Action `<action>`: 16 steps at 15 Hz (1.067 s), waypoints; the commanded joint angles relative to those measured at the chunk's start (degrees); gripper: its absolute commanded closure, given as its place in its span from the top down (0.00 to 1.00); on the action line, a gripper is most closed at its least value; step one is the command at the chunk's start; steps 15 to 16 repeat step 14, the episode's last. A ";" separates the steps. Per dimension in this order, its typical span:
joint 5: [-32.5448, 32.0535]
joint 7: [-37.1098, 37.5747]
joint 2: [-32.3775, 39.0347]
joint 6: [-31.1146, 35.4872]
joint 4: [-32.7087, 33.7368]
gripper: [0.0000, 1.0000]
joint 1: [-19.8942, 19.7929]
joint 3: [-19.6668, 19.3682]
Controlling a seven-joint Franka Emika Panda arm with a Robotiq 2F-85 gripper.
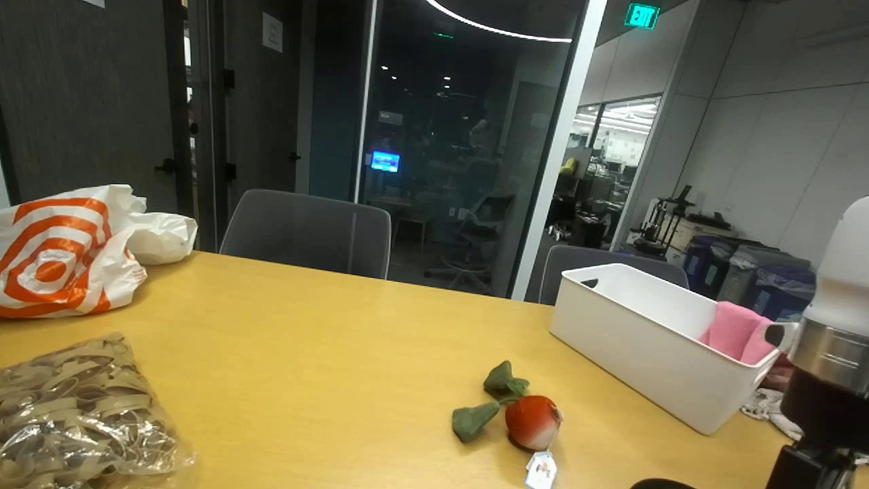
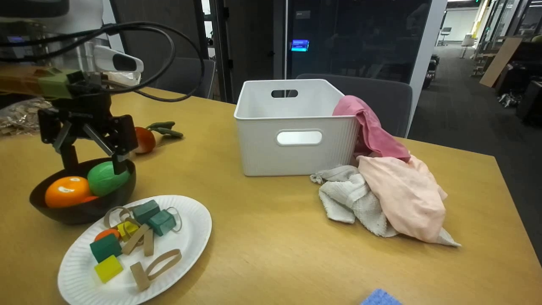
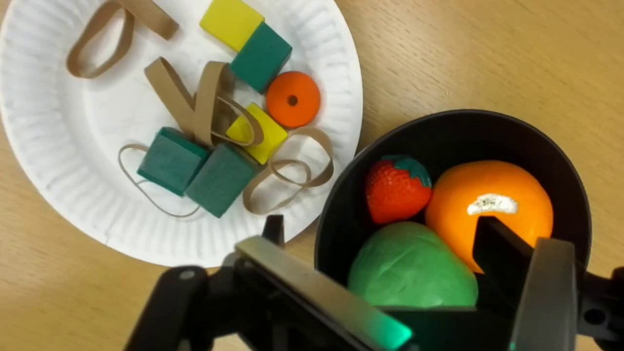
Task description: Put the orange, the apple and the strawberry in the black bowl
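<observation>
The black bowl (image 2: 80, 216) stands on the table and holds all three fruits. In the wrist view, the small red strawberry (image 3: 396, 192), the orange (image 3: 516, 190) with a white mark and the green apple (image 3: 412, 268) lie close together in the bowl (image 3: 468, 122). In an exterior view, the orange (image 2: 65, 192) and apple (image 2: 106, 180) show above the rim, with only a red sliver of strawberry (image 2: 89, 198). My gripper (image 2: 95, 164) is open above the bowl. In the wrist view, the gripper (image 3: 383, 231) has its fingers wide apart; whether one touches a fruit I cannot tell.
A white paper plate (image 2: 197, 216) with blocks and rubber bands stands close beside the bowl. A red-orange round fruit (image 1: 533, 422) with leaves lies behind it. A white bin (image 2: 262, 156), cloths (image 2: 402, 195), a bag of bands (image 1: 81, 414) and a plastic bag (image 1: 68, 251) are around.
</observation>
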 commanded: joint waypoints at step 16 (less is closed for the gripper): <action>2.44 -3.65 -9.66 -9.09 2.71 1.00 -4.72 -1.54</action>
